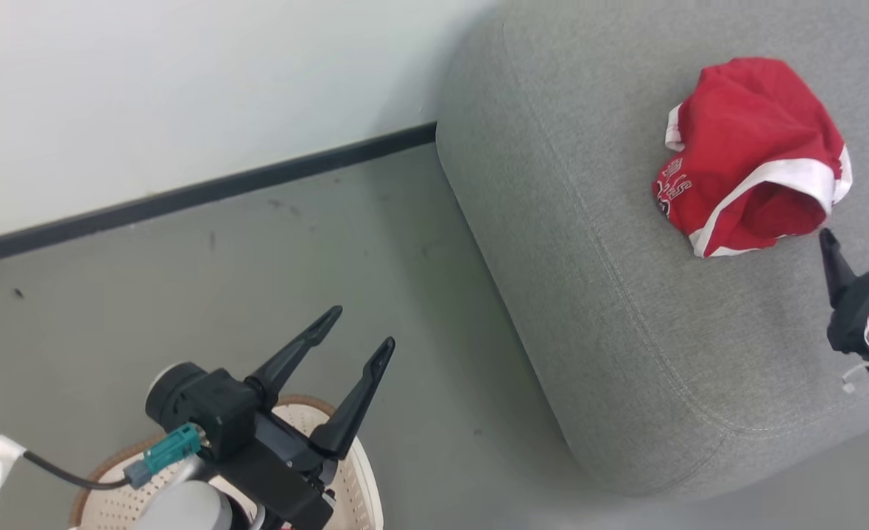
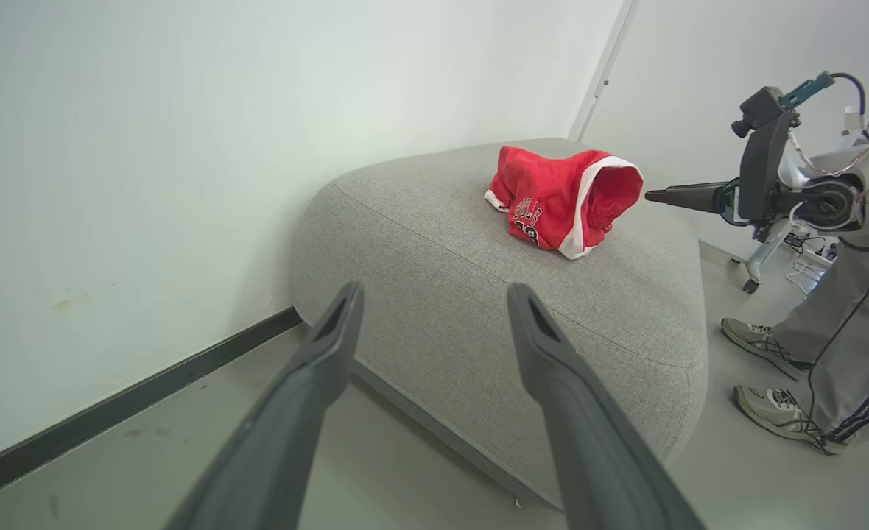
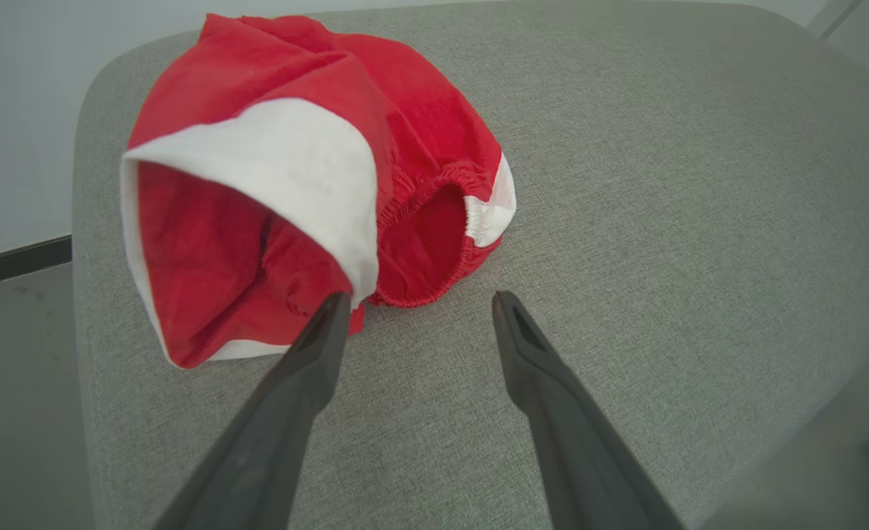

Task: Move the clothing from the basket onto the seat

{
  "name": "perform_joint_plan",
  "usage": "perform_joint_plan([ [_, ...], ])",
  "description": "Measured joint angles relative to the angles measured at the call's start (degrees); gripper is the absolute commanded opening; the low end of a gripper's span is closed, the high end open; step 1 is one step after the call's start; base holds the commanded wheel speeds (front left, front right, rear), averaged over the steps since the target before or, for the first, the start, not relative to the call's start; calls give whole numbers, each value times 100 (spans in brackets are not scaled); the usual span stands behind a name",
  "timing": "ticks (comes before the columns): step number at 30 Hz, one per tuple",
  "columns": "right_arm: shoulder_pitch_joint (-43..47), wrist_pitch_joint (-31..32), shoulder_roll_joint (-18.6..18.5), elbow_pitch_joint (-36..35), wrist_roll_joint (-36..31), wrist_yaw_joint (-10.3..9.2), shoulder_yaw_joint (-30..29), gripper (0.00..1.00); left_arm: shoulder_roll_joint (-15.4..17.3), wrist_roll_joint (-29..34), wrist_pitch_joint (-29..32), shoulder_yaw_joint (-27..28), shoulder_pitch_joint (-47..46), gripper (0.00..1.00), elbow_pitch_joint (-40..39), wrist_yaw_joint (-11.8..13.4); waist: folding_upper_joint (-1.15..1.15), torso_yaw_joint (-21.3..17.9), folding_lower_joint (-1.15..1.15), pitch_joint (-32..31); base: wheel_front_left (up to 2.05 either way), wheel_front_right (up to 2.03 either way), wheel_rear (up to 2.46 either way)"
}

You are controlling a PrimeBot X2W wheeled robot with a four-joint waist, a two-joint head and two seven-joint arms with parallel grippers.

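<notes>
The clothing (image 1: 755,158), a red jersey piece with white trim and dark lettering, lies crumpled in a loose heap on top of the seat (image 1: 611,316), toward its far side and well in from the rounded corner, one wide white-edged opening gaping toward the robot's right arm. Nothing holds it: the right pincer (image 1: 855,235) stands released just beside that opening, its two dark fingers spread with bare grey upholstery between them. In the right wrist view one fingertip lines up with the white hem, though whether it touches the cloth cannot be told. Farther out, the left pincer (image 1: 361,326) is likewise released and empty, hovering over the basket (image 1: 361,478), which sits on the grey floor (image 1: 272,258) at the robot's left, well apart from the seat. The arm covers most of the basket's inside, so only the perforated cream wall and a stretch of brown rim are plain, and whether more garments wait in it is hidden. As a judgement, this one piece is delivered and its part of the job is done. What remains depends on the basket's contents, and the left arm seems the better placed to check. At the edge of the left wrist view a person's legs and shoes (image 2: 766,342) stand beyond the seat, by the pale wall (image 1: 147,88).
</notes>
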Motion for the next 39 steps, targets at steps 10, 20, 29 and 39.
perform_joint_plan([
  [10, 764, -615, -350, -903, 328, 3, 105, 100, -231, -62, -92, 24, 245, 100, 198, 34, 0, 104, 0, -552, 0, 0, 0],
  [20, 1460, -923, -428, -2252, 705, 3, 199, 100, -386, -231, -122, 142, 394, 100, 382, 104, 0, 465, 0, -956, 0, 0, 0],
  [29, 2040, -1009, -621, -3228, 972, 3, -3, 100, -450, -308, -146, 400, 603, 100, 544, 211, -1, 857, 0, -1254, 0, 0, 0],
  [39, 3329, -1023, -458, -4208, 1202, -63, -348, 100, -486, -364, -151, 684, 957, 100, 604, 439, -1, 1399, 1, -1587, 0, 0, 0],
])
